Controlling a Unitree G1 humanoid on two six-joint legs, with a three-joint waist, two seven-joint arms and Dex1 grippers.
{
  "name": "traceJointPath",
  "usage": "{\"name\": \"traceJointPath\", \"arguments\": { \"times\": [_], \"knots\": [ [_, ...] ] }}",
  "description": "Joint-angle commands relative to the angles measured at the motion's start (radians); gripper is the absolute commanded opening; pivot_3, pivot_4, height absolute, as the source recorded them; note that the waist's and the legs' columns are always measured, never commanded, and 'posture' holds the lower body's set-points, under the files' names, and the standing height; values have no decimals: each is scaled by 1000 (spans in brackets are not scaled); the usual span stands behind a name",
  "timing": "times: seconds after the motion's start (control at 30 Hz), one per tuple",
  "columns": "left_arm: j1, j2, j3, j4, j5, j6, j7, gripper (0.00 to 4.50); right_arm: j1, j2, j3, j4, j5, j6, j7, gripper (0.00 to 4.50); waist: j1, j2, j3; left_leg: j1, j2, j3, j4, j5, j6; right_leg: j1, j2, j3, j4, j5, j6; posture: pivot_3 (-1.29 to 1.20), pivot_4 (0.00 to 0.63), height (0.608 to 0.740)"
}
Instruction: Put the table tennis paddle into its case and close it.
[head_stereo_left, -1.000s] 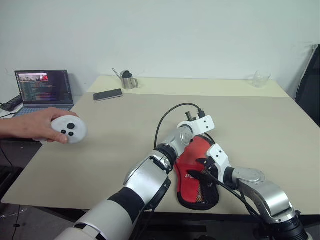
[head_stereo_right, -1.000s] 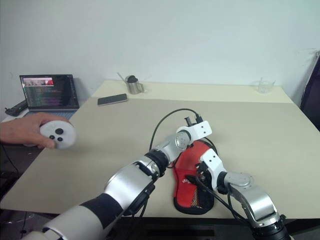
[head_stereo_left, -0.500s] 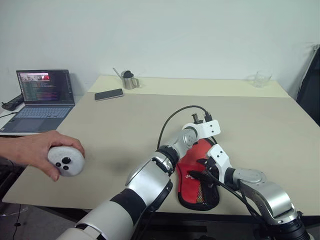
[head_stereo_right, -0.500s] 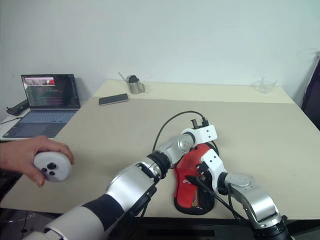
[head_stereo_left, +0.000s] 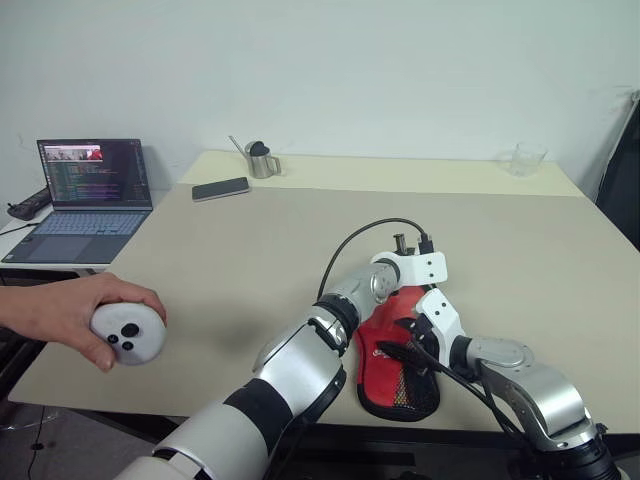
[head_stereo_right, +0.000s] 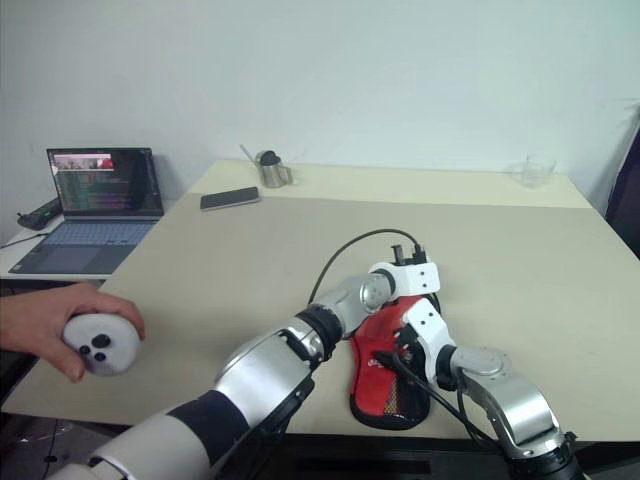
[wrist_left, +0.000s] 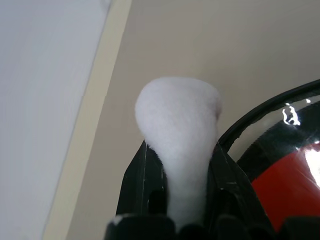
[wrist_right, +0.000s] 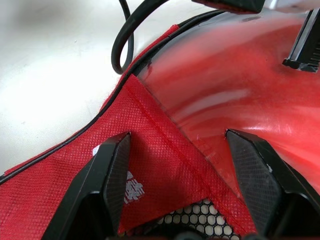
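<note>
Red case (head_stereo_left: 396, 368) lies at desk (head_stereo_left: 250, 260) near edge; left gripper (wrist_left: 178, 165) clenched on a white fluffy piece, right gripper (wrist_right: 182, 175) released, fingers spread over the case.

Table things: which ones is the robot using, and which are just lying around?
For the job: table tennis paddle, case.
Just lying about: laptop, phone, metal jug, glass cup, round controller a person holds.
</note>
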Motion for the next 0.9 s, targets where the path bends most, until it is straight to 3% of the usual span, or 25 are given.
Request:
{"name": "traceJointPath", "arguments": {
  "times": [0.03, 0.43, 0.9],
  "knots": [
    [11, -104, 60, -34, -62, 36, 1, 450, 25, 0, 40, 43, 19, 43, 12, 3266, 0, 0, 0, 0, 0, 0, 0, 0, 0, 0, 0, 0, 0, 0, 0, 0, 150, 740],
    [54, 95, 55, -27, -31, 156, 66, 450, -19, -3, 65, 108, 19, 12, 47, 3266, -18, 0, -2, 3, 1, 2, 0, 0, 1, 1, 0, 1, 1, 0, 0, 0, 150, 740],
    [-36, 171, 41, -24, 17, 149, 90, 450, 6, -14, 52, 73, 26, 28, 42, 3266, -21, 0, -2, 3, 1, 2, 1, 0, -1, 1, 1, 1, 2, 0, 0, 0, 150, 740]
  ]
}}
